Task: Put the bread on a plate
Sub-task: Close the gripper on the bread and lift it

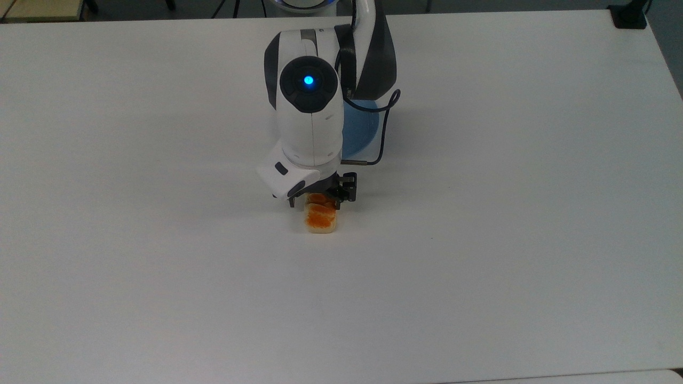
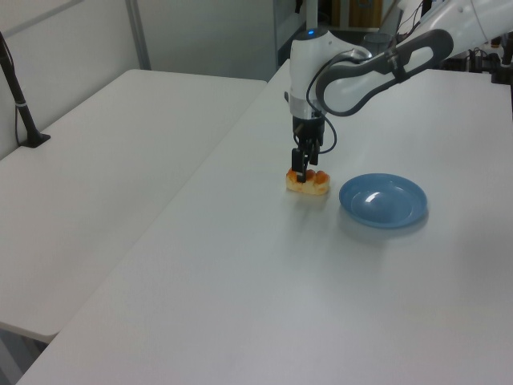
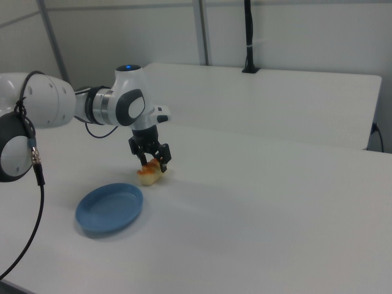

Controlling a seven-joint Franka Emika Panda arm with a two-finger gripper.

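Note:
The bread (image 1: pixel 320 219) lies lengthwise on the white table, its orange glazed top facing up. My gripper (image 1: pixel 315 205) is lowered over the loaf's far end, open, with one finger on each long side. The arm's white wrist hides only the loaf's far end in the top view. The left view shows the bread (image 2: pixel 309 184) under the gripper (image 2: pixel 300 172), just left of the light-blue plate (image 2: pixel 383 200). In the right view the gripper (image 3: pixel 154 164) straddles the bread (image 3: pixel 149 176), and the plate (image 3: pixel 110 208) sits below-left. In the top view the arm covers most of the plate (image 1: pixel 362 128).
A second white table (image 2: pixel 104 160) adjoins on the left view's left, with a black post (image 2: pixel 18 100) clamped to it. The same black post (image 3: pixel 248 37) stands at the back of the right view. A black cable (image 1: pixel 381 133) loops off the wrist over the plate.

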